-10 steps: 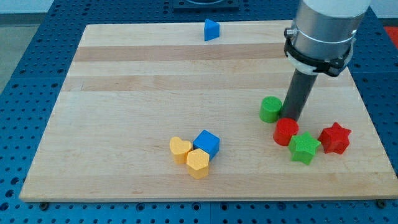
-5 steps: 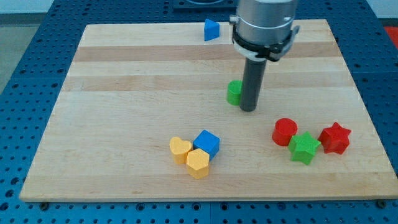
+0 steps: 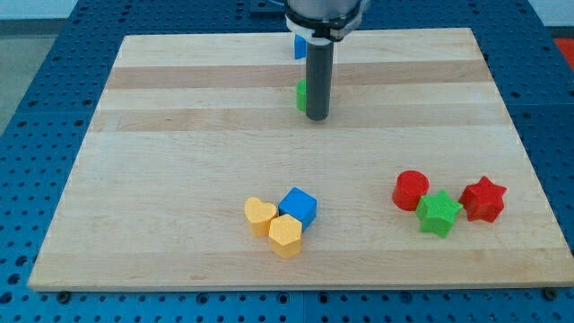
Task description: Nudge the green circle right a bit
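Observation:
The green circle sits on the wooden board in the upper middle, mostly hidden behind my rod. My tip rests on the board just to the right of it and a little nearer the view's bottom, touching or almost touching it.
A blue triangle lies at the top edge, partly behind the arm. A red circle, a green star and a red star cluster at lower right. A yellow heart, a yellow hexagon and a blue cube cluster at lower middle.
My tip has swept from the lower right up and to the left, pushing the green circle away from the red circle toward the top middle of the board.

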Available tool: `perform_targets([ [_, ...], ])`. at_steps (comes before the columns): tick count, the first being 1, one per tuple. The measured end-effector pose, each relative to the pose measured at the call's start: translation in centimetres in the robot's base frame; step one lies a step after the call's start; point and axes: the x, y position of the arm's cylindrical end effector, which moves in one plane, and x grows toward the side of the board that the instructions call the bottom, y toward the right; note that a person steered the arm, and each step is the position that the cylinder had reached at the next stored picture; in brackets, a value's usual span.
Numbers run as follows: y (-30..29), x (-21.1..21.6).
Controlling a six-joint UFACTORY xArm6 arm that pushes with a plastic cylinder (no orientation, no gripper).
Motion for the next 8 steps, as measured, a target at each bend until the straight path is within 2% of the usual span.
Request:
perform_targets([
  [3, -0.3, -4.8],
  [7, -5.0, -10.2],
  [8, -5.2, -10.5],
])
